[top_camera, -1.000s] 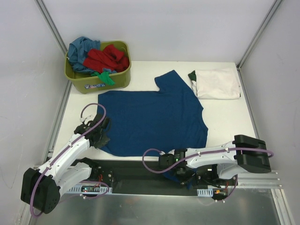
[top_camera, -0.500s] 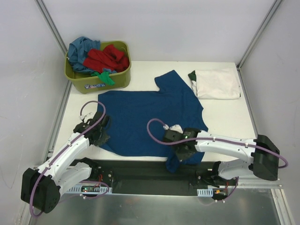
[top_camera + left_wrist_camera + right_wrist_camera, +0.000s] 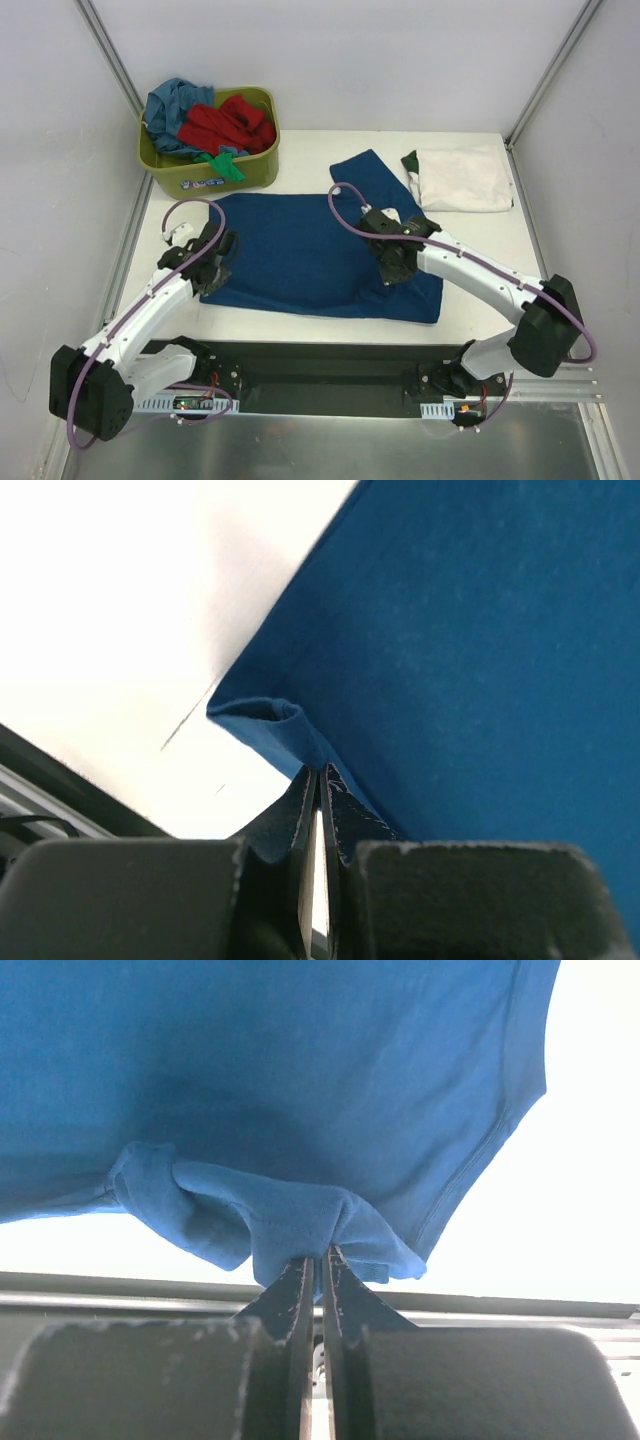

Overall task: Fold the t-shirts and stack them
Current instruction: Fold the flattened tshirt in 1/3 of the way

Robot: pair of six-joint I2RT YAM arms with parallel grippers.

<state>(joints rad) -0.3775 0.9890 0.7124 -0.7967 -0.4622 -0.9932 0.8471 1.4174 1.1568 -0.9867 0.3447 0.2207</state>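
L tool (image 3: 216, 262) is clamped on the navy tee (image 3: 290, 255) at its left edge. R tool (image 3: 393, 266) grips a bunched hem over the tee's mid.

- Blue t-shirt (image 3: 300, 260) lies spread on the white table (image 3: 480, 270), with one sleeve toward the far side.
- Left gripper (image 3: 216, 262) is at its left edge and right gripper (image 3: 393, 264) is over its right part.
- Folded white t-shirt (image 3: 462, 178) lies far right on a dark green t-shirt (image 3: 410, 161).
- Olive tub (image 3: 255, 172), far left, holds red t-shirt (image 3: 228, 124) and teal t-shirt (image 3: 168, 102).
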